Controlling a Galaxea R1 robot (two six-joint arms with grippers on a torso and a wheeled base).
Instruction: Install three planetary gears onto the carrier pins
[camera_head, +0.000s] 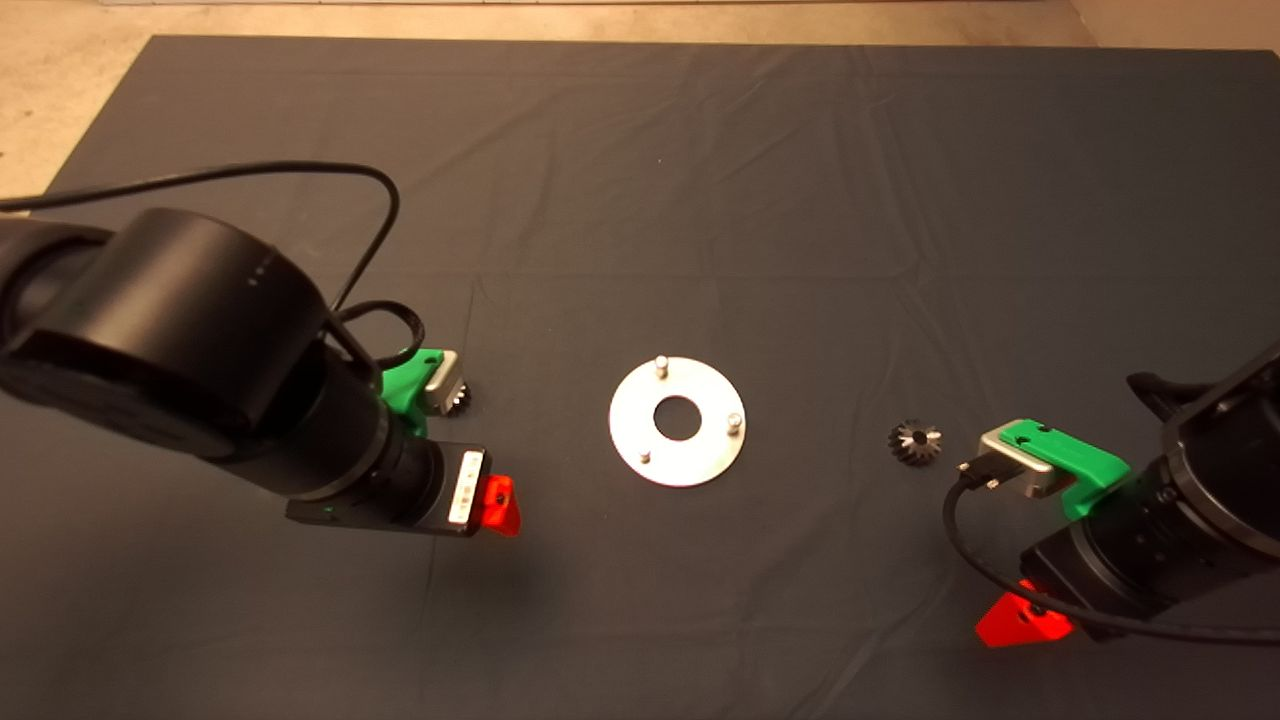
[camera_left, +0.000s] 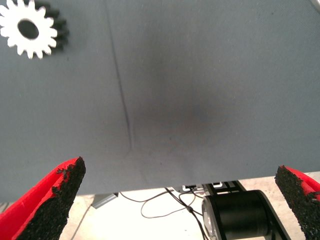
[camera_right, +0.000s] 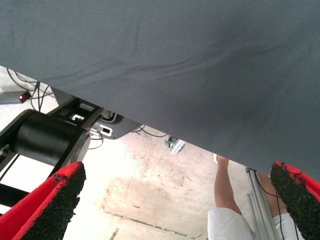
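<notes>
On the dark mat (camera_head: 760, 180), near its middle, lies a flat round silver disc (camera_head: 700, 455) with a round hole at its centre. Three short silver pins (camera_head: 661, 366) stand upright on it, evenly spaced round the hole: one at the far edge, one at the right and one at the near left, all pointing straight up, and none carries a gear. To the right of the disc, apart from it, a small dark-grey gear (camera_head: 915, 441) with short shiny teeth lies flat, its centre hole facing up. A second gear (camera_head: 461, 399) lies to the left of the disc, about as far from it as the first, and is mostly hidden in the head view by the left arm's green mount; the left wrist view shows another whole (camera_left: 31, 29), further left, flat on the mat, bright with short teeth all round and an oval-looking centre hole. This third gear is hidden in the head view by the left arm. The left gripper (camera_left: 177, 200) hangs over the mat to the left of the disc, near that gear but not touching it, with its red fingers (camera_left: 47, 202) spread wide and nothing between them. The right gripper (camera_right: 177, 200) sits at the near right edge of the mat, nearer than the right-hand gear, its fingers (camera_right: 50, 205) also spread wide and empty; past the mat's edge its view shows the floor and a person's legs (camera_right: 227, 195).
</notes>
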